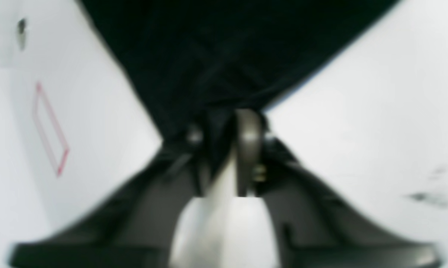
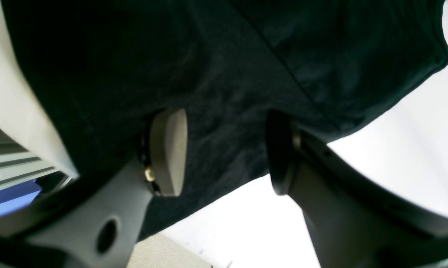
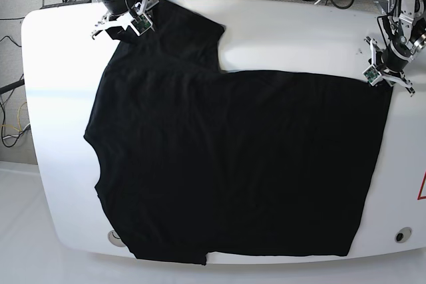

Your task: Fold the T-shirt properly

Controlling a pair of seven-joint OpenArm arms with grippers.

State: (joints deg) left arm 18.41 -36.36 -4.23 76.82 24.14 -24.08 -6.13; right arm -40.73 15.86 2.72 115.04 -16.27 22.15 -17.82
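white table (image 3: 60, 64) under me, the black t-shirt (image 3: 233, 164) spread flat across most of it. my left claw (image 1: 224, 130) is nearly shut above its corner, upper right; my right claw (image 2: 224, 149) gapes over the sleeve, upper left. soft, limp cloth: best grabbed at corners.

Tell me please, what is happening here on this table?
A two-armed robot is starting to fold a black T-shirt that lies spread flat on a white table. The left gripper is nearly closed above a corner of the shirt at the hem end. The right gripper is at the sleeve end, its jaws open above the fabric, not yet pinched. No fold is made yet.
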